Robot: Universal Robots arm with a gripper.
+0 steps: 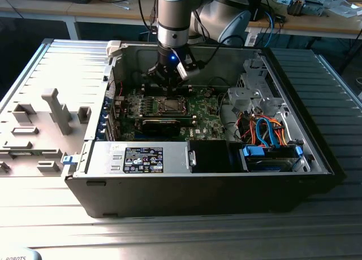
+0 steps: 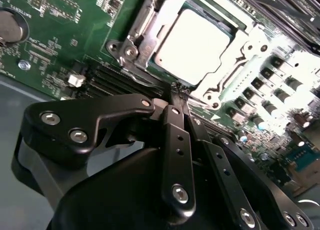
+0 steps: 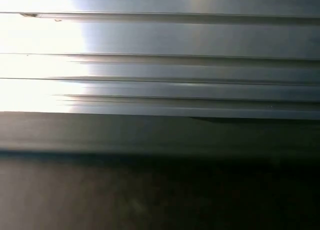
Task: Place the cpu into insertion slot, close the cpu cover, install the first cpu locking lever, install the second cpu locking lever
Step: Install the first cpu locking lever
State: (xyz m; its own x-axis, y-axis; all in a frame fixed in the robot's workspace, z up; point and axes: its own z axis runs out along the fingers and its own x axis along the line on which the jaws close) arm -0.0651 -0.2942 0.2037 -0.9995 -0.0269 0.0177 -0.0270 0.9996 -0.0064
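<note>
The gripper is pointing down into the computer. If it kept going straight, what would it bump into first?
Probably the metal cpu cover around the cpu. The gripper has its fingers pinched together, tips right at the cover's near edge. Depth is hard to judge, so it may already be touching.

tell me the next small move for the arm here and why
Probably a small push along the socket edge. In the second wrist view the cpu already sits in the insertion slot with the cpu cover down around it, and the closed end effector tips rest at that frame's edge.

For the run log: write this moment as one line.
cpu: seated in insertion slot | cpu cover: closed over it | gripper: fingers shut, tips at cover edge
</note>
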